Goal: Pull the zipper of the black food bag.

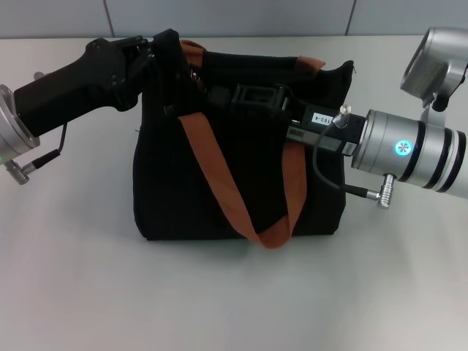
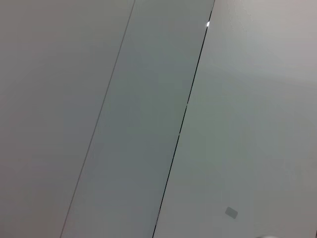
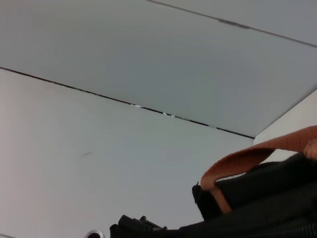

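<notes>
Black food bag (image 1: 219, 183) between left gripper (image 1: 150, 55), right gripper (image 1: 252, 99).

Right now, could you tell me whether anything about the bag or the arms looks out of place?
Nothing looks damaged or spilled. The black food bag stands upright on the table, one orange strap draped down its front. The left gripper is at its top left corner, the right gripper over its top. The zipper is hidden.

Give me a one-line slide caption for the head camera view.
Both grippers work at the top of the black food bag: left gripper at its left corner, right gripper over the opening.
</notes>
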### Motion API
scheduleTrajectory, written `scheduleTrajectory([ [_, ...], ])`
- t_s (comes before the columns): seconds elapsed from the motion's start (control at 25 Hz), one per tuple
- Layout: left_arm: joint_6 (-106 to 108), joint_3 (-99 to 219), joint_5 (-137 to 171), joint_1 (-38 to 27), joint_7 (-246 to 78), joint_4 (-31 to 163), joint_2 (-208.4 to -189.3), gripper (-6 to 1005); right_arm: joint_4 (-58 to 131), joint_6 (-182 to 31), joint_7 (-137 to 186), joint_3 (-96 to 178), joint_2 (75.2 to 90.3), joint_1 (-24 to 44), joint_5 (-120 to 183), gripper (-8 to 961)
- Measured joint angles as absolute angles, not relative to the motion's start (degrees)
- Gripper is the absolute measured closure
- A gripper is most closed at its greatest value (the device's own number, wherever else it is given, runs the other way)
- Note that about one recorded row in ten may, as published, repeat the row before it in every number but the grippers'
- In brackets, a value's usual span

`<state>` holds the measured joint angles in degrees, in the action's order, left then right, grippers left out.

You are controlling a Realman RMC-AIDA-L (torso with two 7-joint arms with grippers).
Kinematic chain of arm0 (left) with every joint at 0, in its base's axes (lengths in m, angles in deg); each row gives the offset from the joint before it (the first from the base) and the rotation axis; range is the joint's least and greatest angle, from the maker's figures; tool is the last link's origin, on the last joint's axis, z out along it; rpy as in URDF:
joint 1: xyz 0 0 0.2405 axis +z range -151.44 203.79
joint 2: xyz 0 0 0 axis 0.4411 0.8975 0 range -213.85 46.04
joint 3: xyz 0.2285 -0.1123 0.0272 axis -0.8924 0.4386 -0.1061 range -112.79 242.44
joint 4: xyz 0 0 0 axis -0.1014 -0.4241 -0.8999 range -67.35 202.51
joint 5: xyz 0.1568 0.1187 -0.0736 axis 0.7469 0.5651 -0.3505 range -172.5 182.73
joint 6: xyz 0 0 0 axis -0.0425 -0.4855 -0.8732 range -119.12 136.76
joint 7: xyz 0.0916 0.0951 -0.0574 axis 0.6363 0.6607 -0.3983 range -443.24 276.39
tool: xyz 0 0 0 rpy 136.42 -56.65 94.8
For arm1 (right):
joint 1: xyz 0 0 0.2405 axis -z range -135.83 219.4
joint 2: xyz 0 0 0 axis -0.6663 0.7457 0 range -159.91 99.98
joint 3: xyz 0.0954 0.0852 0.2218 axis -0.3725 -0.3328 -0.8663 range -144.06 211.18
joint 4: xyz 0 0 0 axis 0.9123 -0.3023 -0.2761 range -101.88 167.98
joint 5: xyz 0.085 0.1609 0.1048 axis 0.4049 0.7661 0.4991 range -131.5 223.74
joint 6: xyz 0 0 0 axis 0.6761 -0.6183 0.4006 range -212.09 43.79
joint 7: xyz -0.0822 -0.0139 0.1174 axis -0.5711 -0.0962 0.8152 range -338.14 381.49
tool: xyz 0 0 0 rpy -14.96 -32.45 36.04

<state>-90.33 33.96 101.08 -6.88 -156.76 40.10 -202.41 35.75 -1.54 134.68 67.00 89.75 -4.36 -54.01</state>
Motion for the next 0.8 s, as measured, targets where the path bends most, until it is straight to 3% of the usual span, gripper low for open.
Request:
scheduleTrajectory([
  [0.8, -90.54, 34.0, 100.37, -7.01, -156.87, 40.86, -202.38, 978, 35.16, 1.55, 133.55, 66.31, 89.91, -5.4, -53.42, 654],
])
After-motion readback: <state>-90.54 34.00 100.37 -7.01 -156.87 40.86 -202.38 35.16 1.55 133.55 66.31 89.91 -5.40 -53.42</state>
